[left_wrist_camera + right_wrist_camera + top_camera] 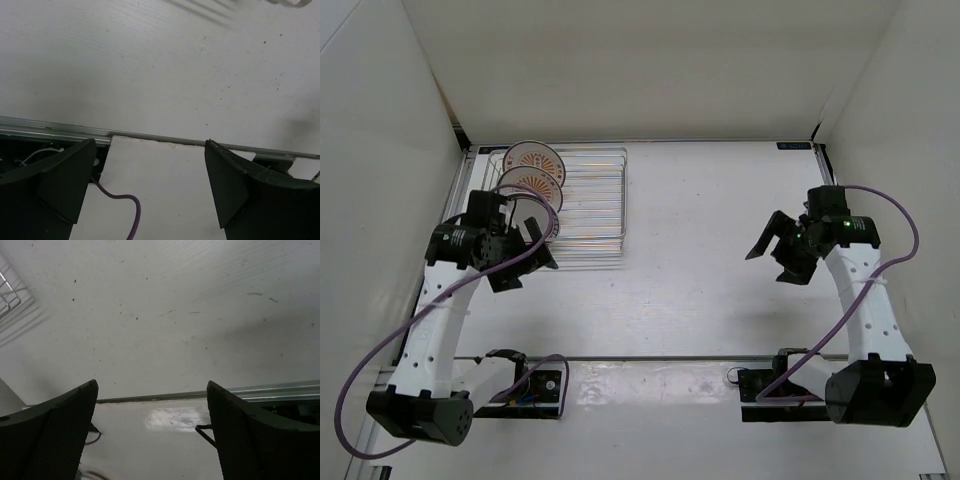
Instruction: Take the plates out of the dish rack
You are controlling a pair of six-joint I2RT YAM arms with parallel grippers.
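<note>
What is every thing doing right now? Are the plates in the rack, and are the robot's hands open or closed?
Far orange plate: standing on edge in the rack.
Near orange plate: standing on edge in the rack, partly hidden by the left arm.
Dish rack: holding two visible plates, its other slots bare.
Left gripper: open, holding nothing.
Right gripper: open, holding nothing.

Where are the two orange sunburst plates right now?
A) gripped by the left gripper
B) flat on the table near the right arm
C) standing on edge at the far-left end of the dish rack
C: the top view shows both sunburst plates upright at the dish rack's far-left end, and the left gripper is open and empty.
</note>
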